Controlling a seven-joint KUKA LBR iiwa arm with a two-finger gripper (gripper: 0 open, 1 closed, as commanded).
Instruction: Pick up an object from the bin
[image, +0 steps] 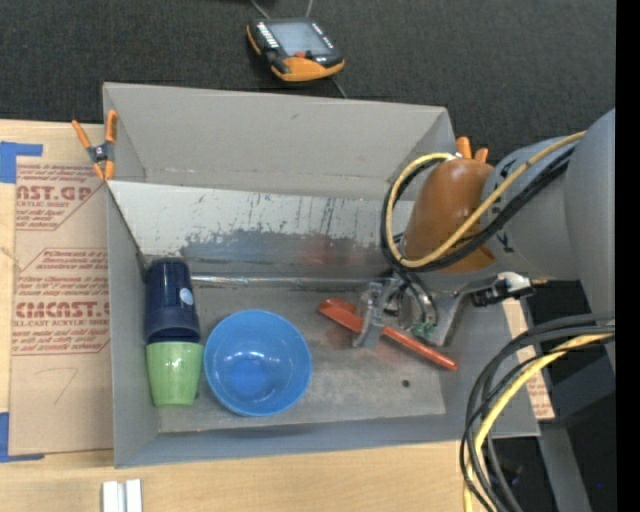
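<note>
Bin (280, 135): grey metal, seen from above. A few separate things lie on its floor, not a heap.
Arm (590, 210): comes in from the right of the view, w/ an orange cover (450, 205) at the wrist and yellow cables (398, 195) looping round it.
Hand (378, 322): low in the right half of the bin, directly over the middle of the long orange-red thing.
Hand state: cannot tell if spread or pressed together, as its metal parts overlap from this angle.
Task's thing: long orange-red thing (342, 317), thin like a stick or a tool. It lies flat on the bin floor, right of centre, and is slanted: the left end is higher in the view and the right end lower, toward the right wall. Both ends stick out from under the hand and the middle is hidden by it.
Held or not: cannot tell.
Blue bowl (257, 362): round, light blue, upright w/ mouth up. It sits left of centre near the lower wall, well apart from the orange-red thing.
Dark blue cup (170, 300): lies along the left wall, w/ a small white mark on its side.
Green cup (174, 372): in the lower-left corner, touching the dark blue cup's lower end. Cannot tell if one sits inside the other. It is just beside the bowl's rim.
Outside the bin: small orange & black device (295, 48) on the dark floor, beyond the upper wall.
</note>
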